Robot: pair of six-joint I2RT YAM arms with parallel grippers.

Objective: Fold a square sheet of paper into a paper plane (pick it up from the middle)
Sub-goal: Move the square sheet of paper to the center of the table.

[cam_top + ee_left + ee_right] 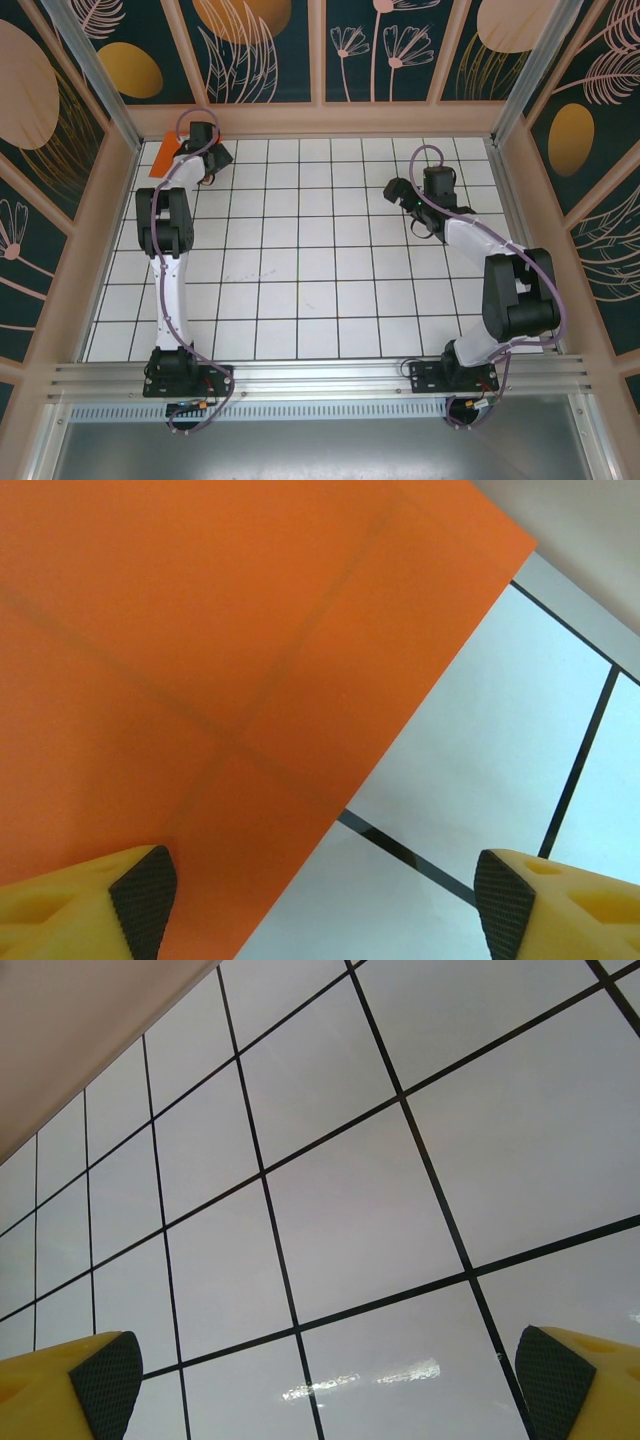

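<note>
Square sheet of paper [200,660], bright orange, plain, faint grid lines showing through, at your tabletop's [320,280] far left corner, your left hand [320,900] spread wide over its edge, right hand [325,1380] even wider.

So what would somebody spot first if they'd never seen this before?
The bright orange paper at the far left corner of the white tiled table, with the table's grid lines showing through it. The left arm's end effector hangs open over the paper's edge. Next come the dark walls with plants and golden ovals on them.
</note>
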